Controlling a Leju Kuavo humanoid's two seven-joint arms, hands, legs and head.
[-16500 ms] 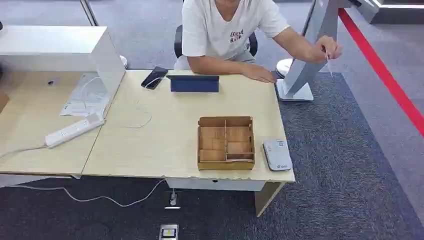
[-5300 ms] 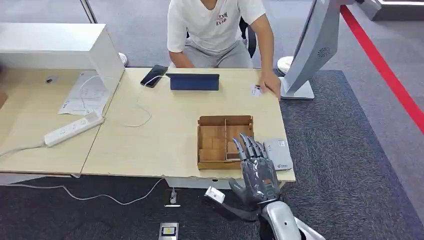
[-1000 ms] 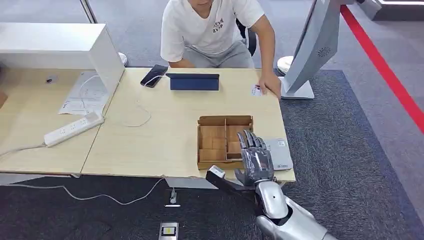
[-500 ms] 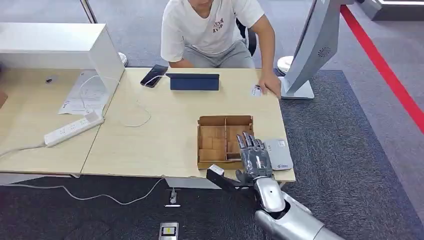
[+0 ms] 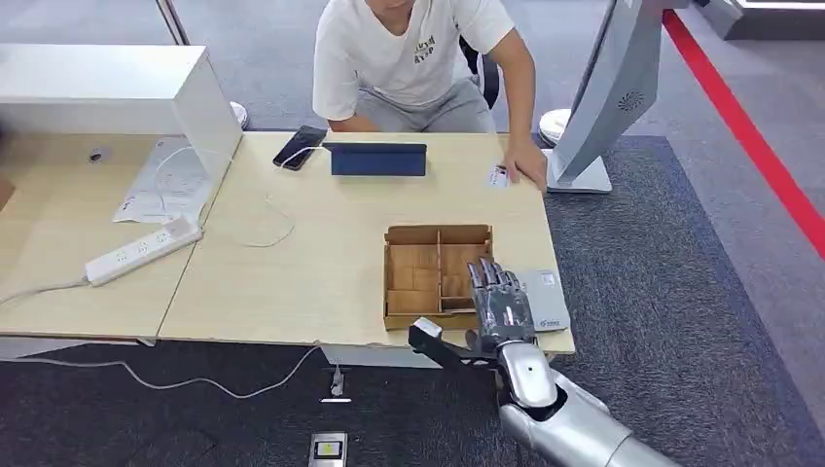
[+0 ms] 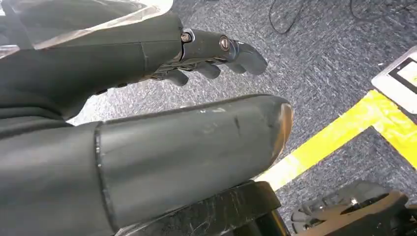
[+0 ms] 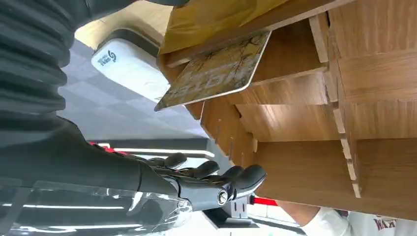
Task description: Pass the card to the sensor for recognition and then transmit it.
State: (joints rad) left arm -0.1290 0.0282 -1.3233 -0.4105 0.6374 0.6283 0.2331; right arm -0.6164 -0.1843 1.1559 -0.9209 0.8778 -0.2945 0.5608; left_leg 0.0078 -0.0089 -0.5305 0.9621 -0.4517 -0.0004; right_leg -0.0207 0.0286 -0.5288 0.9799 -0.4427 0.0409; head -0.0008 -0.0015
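A patterned card [image 7: 216,73] leans tilted in a compartment of the wooden divided box [image 5: 438,233], close to the white card reader [image 7: 128,69]. In the head view the reader [image 5: 547,297] lies flat just right of the box at the table's front edge. My right hand [image 5: 498,306] hovers at the box's front right corner with fingers stretched out and the thumb spread to the side, holding nothing. The right wrist view has its dark fingers [image 7: 211,177] apart from the card. My left hand [image 6: 147,113] hangs over the carpet, holding nothing.
A person sits behind the table with one hand [image 5: 525,161] on a second small card [image 5: 498,175] at the far right edge. A tablet [image 5: 377,160], phone [image 5: 300,148], power strip [image 5: 144,251] and white shelf [image 5: 107,88] lie further left. A grey stand [image 5: 603,107] rises right of the table.
My right hand has moved a long way into view at the box's front right corner, the thumb shifting with it. The person has lowered a hand with a small card to the table's far right edge; the table's other things have stayed put.
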